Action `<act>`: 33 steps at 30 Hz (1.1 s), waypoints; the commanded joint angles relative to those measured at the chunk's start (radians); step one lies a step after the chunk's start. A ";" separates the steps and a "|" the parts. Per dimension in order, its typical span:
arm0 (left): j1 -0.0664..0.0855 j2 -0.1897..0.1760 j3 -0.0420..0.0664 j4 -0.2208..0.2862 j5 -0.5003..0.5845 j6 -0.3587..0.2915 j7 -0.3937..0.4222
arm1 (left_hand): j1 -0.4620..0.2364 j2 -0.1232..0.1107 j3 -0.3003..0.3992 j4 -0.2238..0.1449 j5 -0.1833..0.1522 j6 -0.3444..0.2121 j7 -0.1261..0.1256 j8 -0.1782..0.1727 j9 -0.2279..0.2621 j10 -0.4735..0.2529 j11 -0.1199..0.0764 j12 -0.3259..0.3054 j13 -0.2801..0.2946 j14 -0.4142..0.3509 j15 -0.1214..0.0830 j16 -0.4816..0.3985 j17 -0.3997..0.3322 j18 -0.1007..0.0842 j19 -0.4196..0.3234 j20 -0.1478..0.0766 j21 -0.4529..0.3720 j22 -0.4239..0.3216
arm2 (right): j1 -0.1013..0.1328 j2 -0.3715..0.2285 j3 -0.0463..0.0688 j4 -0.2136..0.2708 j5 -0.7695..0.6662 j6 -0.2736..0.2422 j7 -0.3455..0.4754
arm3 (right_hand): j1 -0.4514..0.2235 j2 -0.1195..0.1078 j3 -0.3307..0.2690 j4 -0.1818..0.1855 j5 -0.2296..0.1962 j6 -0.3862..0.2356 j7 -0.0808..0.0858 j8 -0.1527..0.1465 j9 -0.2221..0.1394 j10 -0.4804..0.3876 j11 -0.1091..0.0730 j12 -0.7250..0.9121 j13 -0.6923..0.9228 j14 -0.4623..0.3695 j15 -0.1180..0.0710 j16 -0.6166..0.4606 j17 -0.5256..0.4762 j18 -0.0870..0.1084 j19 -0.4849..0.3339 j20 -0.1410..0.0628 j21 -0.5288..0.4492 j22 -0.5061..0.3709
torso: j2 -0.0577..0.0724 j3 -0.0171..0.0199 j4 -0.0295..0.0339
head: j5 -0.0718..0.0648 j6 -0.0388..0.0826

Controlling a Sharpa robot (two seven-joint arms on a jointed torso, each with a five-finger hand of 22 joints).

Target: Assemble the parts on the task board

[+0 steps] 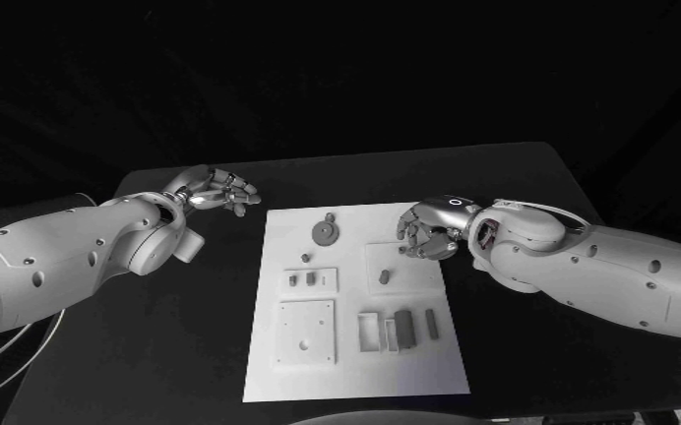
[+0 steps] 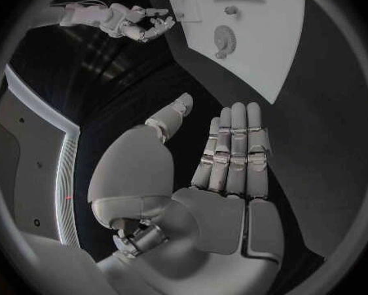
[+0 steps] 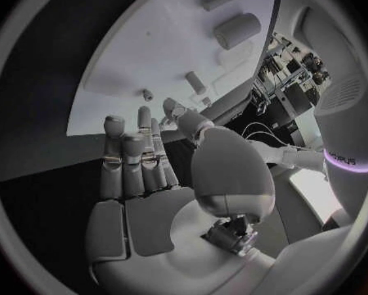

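Task board point(image 1: 355, 346) between hands, left hand point(image 1: 213, 191) partly open beside it, right hand point(image 1: 426, 230) empty at its edge.

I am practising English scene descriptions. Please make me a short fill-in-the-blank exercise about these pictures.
1. The task board is coloured ____.
2. The gear lies on the board's half ____ the robot.
3. The left robot hand holds ____.
4. The right robot hand hovers over the board's ____ edge.

Missing words: white; farther from; nothing; right

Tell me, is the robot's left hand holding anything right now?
No, it is partly open. The left hand shows a bare palm with fingers partly curled, over the black table beside the task board.
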 commanded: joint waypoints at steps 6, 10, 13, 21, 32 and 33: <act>0.001 0.003 0.001 0.010 0.054 0.020 0.030 | -0.011 0.004 -0.021 -0.008 -0.002 -0.005 0.007 0.004 0.000 -0.006 0.011 -0.002 -0.011 0.012 -0.001 -0.015 0.012 -0.006 0.011 -0.001 -0.013 -0.006 | -0.020 0.033 -0.002 -0.017 -0.135 0.015 -0.038 | 0.010 -0.005 -0.001 0.003 0.003 0.014 -0.004 0.010 0.000 0.020 -0.003 -0.011 -0.007 0.009 -0.004 -0.007 -0.002 0.026 0.005 -0.003 0.002 0.012 | 0.000 0.0002 0.0013 | 0.000 -0.006; 0.001 0.004 0.001 0.009 0.054 0.019 0.027 | -0.011 0.005 -0.024 -0.011 -0.002 -0.006 0.011 0.004 -0.001 -0.011 0.019 -0.004 -0.017 0.016 -0.002 -0.021 0.019 -0.005 0.014 -0.001 -0.015 -0.007 | -0.026 0.044 -0.002 -0.029 -0.148 0.006 -0.047 | 0.008 -0.010 -0.002 0.003 0.003 0.016 -0.005 0.011 0.000 0.001 0.005 -0.034 -0.020 0.004 0.002 -0.012 -0.004 0.026 0.001 -0.002 -0.004 0.010 | 0.000 -0.0005 0.0011 | 0.001 -0.007; 0.001 0.004 0.001 0.009 0.054 0.018 0.025 | -0.010 0.006 -0.025 -0.012 -0.002 -0.006 0.013 0.004 -0.001 -0.014 0.023 -0.004 -0.020 0.017 -0.002 -0.024 0.022 -0.005 0.016 -0.001 -0.017 -0.008 | -0.028 0.049 -0.002 -0.034 -0.154 0.006 -0.052 | 0.009 -0.013 -0.001 0.002 0.004 0.015 -0.004 0.010 -0.002 -0.022 0.015 -0.054 -0.032 -0.003 0.012 -0.014 -0.003 0.026 -0.002 0.000 -0.008 0.010 | 0.000 -0.0004 0.0009 | 0.003 -0.008; 0.001 0.004 0.001 0.008 0.054 0.015 0.013 | -0.008 0.006 -0.025 -0.013 -0.002 -0.009 0.019 0.003 -0.002 -0.018 0.024 -0.003 -0.024 0.019 -0.002 -0.029 0.028 -0.005 0.018 -0.001 -0.019 -0.009 | -0.030 0.058 -0.004 -0.043 -0.174 -0.010 -0.071 | 0.019 -0.018 0.001 -0.004 0.004 0.002 0.002 0.001 -0.008 -0.058 0.036 -0.088 -0.056 -0.018 0.033 -0.010 0.002 0.026 -0.009 0.005 -0.014 0.010 | 0.000 -0.0001 0.0002 | 0.006 -0.012; 0.001 0.005 0.000 0.007 0.054 0.014 0.006 | -0.005 0.008 -0.024 -0.014 -0.002 -0.011 0.025 0.002 -0.003 -0.019 0.025 -0.002 -0.028 0.020 -0.002 -0.034 0.034 -0.006 0.019 -0.001 -0.021 -0.010 | -0.031 0.070 -0.004 -0.058 -0.179 -0.010 -0.072 | 0.020 -0.019 0.000 -0.004 0.003 0.004 0.002 0.002 -0.009 -0.049 0.036 -0.085 -0.056 -0.021 0.033 -0.009 0.003 0.026 -0.010 0.007 -0.015 0.011 | 0.000 0.0004 -0.0003 | 0.006 -0.014; 0.001 0.005 0.000 0.007 0.054 0.014 0.005 | -0.005 0.008 -0.024 -0.014 -0.002 -0.011 0.025 0.002 -0.003 -0.019 0.025 -0.002 -0.028 0.020 -0.002 -0.034 0.034 -0.006 0.019 -0.001 -0.022 -0.010 | -0.031 0.073 -0.004 -0.061 -0.179 -0.008 -0.070 | 0.020 -0.018 0.000 -0.004 0.003 0.005 0.001 0.003 -0.009 -0.047 0.035 -0.084 -0.056 -0.021 0.032 -0.009 0.003 0.026 -0.011 0.007 -0.015 0.011 | 0.000 0.0008 0.0001 | 0.006 -0.014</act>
